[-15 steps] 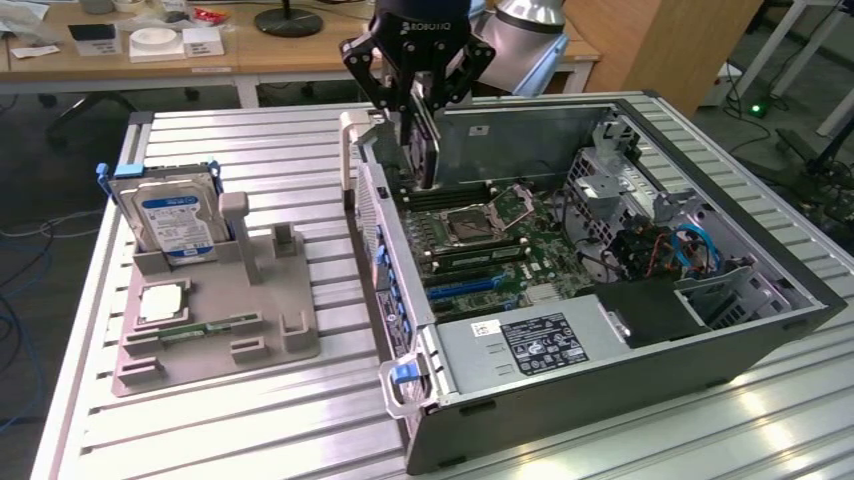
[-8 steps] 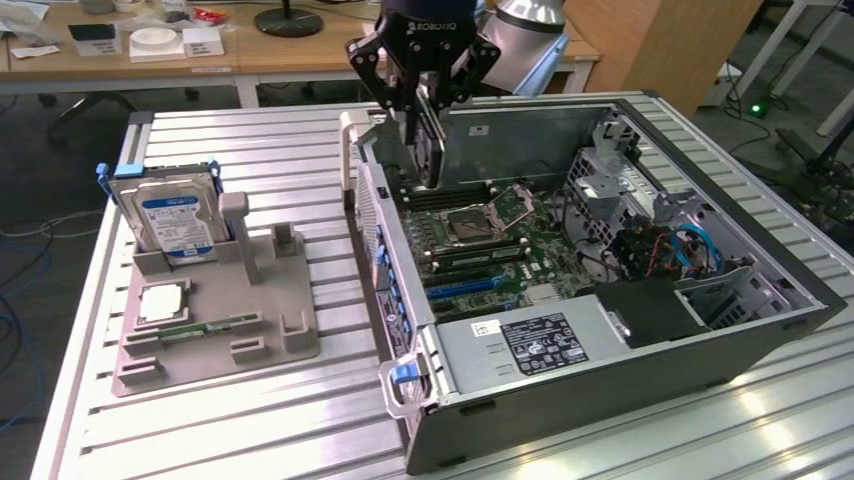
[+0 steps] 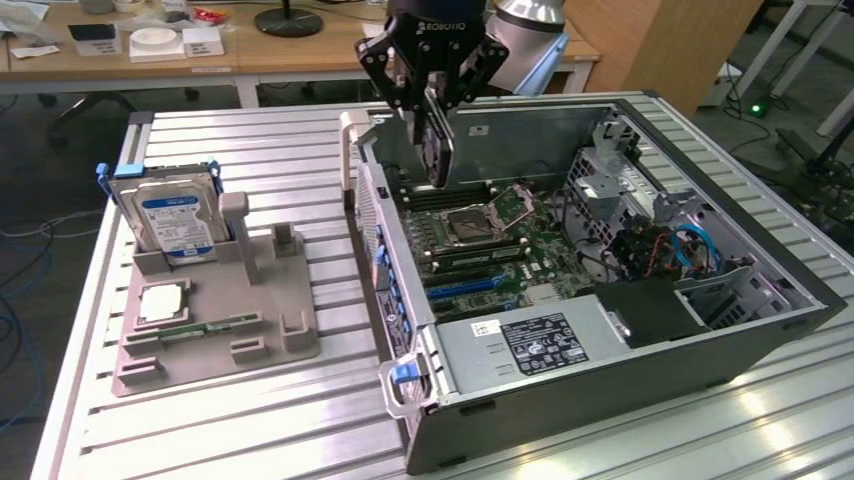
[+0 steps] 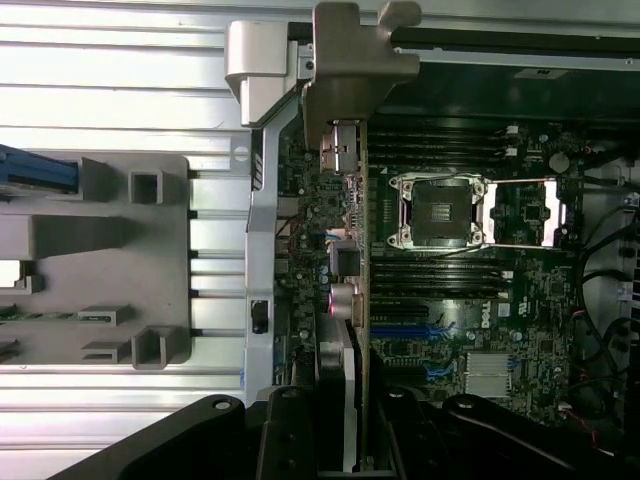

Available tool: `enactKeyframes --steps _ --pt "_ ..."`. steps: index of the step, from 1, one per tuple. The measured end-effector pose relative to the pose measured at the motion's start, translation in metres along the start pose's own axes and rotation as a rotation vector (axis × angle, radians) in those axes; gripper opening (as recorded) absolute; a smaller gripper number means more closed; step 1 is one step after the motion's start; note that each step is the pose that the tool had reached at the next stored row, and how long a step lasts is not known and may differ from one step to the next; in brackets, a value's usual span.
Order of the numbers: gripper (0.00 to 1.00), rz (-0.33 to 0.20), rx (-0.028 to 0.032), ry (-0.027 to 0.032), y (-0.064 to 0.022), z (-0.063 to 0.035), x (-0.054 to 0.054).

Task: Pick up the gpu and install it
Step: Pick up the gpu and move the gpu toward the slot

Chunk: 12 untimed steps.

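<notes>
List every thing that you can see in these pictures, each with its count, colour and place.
gpu: one, dark, held on edge above the open computer case.
computer case: one, black and grey, side open, on the table at the exterior view's right.
motherboard: one, green, inside the computer case.
power supply: one, silver-grey, labelled, at the case's near end.
holder: one, grey, on the table at the exterior view's left.
hard drive: one, silver with a blue-white label, upright in the holder.
memory stick: one, green, lying in the holder.
table: one, silvery, ribbed.
pincer: one, black, closed on the gpu.
</notes>
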<state>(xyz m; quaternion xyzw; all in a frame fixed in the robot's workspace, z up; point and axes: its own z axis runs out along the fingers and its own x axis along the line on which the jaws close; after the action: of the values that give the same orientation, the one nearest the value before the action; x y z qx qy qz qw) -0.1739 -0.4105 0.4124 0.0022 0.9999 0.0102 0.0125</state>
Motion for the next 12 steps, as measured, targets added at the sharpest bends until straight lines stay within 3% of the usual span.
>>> enactKeyframes --steps 12 --pt "0.28 0.0 0.0001 0.0001 0.0001 0.0003 -0.013"
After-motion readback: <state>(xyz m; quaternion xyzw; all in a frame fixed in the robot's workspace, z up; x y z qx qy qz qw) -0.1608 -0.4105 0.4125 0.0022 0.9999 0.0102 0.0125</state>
